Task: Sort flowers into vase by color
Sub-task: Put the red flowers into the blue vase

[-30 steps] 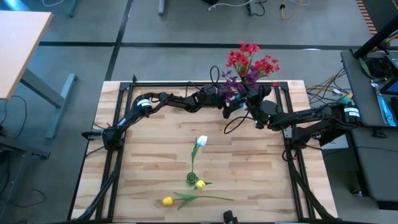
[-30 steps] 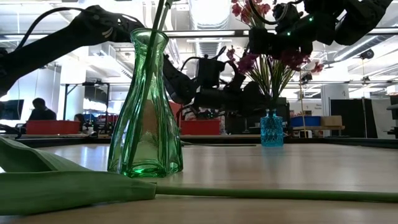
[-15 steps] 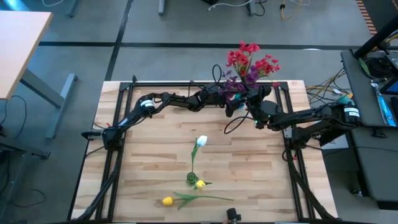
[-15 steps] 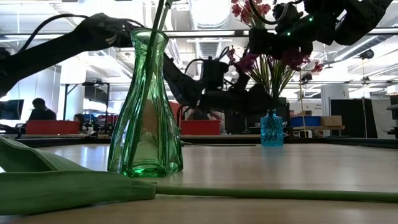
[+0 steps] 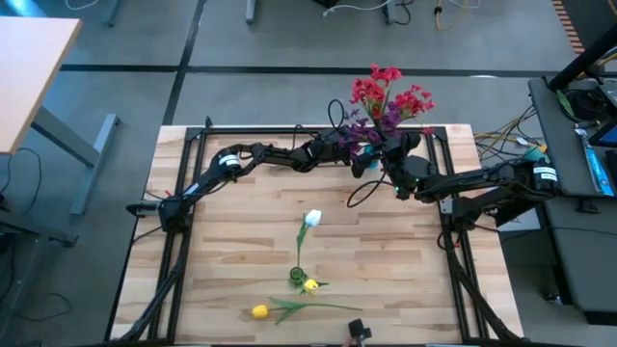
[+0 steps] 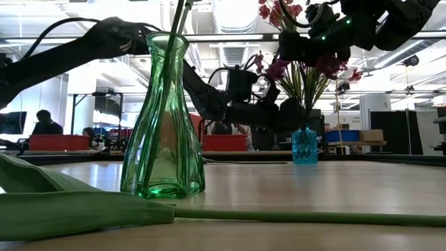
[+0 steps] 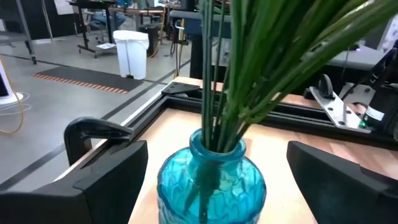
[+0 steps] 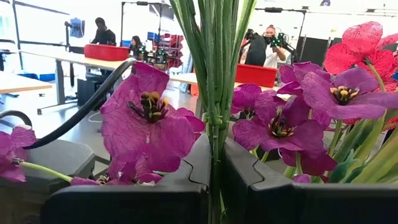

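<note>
A blue glass vase (image 7: 211,183) stands at the table's far side and holds a bunch of green stems (image 8: 214,74) with purple blooms (image 8: 149,124) and red blooms (image 5: 390,89). My left gripper (image 7: 211,193) is level and open, with one finger on either side of the blue vase, touching nothing. Above the vase mouth my right gripper (image 8: 214,180) is shut on the stems. Nearer, a green glass vase (image 6: 162,118) holds a white flower (image 5: 311,219) and a yellow bud (image 5: 310,285). Another yellow flower (image 5: 260,311) lies flat on the table. My right gripper pinches the bunch of green stems (image 8: 215,146) between its two fingers, below the purple blooms and above the vase mouth. The fingers come in about level from the table's right side and lie across the stems. The stems stand upright, their lower ends in the blue vase.
A long green stem and leaf (image 6: 83,209) of the lying flower stretch along the table's near edge. A black frame rail (image 7: 186,93) runs along the far edge behind the blue vase. People stand at benches (image 8: 102,31) in the room beyond.
My left gripper has crept a little toward the blue vase at the table's far right, staying open, so its fingers now reach farther along the vase's sides. The right gripper and the bunch have kept still.
</note>
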Available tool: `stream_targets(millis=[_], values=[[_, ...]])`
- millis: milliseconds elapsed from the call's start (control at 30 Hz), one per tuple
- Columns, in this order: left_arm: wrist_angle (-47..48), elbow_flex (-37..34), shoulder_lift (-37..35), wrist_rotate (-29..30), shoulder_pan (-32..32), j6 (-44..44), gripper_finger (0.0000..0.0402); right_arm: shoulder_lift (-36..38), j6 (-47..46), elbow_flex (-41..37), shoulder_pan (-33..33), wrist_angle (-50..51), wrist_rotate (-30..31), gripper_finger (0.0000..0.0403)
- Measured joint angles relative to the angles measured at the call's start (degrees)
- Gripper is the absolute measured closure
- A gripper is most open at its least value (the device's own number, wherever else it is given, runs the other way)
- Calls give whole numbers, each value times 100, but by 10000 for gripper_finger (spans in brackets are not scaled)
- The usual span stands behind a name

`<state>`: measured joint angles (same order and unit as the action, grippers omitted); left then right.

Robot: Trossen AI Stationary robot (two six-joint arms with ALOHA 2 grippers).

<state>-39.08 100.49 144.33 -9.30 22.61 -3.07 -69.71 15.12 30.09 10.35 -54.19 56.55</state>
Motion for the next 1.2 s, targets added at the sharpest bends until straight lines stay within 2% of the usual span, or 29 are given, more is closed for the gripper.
stream_targets(millis=[500, 1200], values=[[34, 0, 0, -22, -35, 192, 109, 0, 8, 0, 0, -2, 0, 390], [-121, -2, 116, -9, -50, 234, 188, 0, 56, 0, 0, -3, -1, 390]])
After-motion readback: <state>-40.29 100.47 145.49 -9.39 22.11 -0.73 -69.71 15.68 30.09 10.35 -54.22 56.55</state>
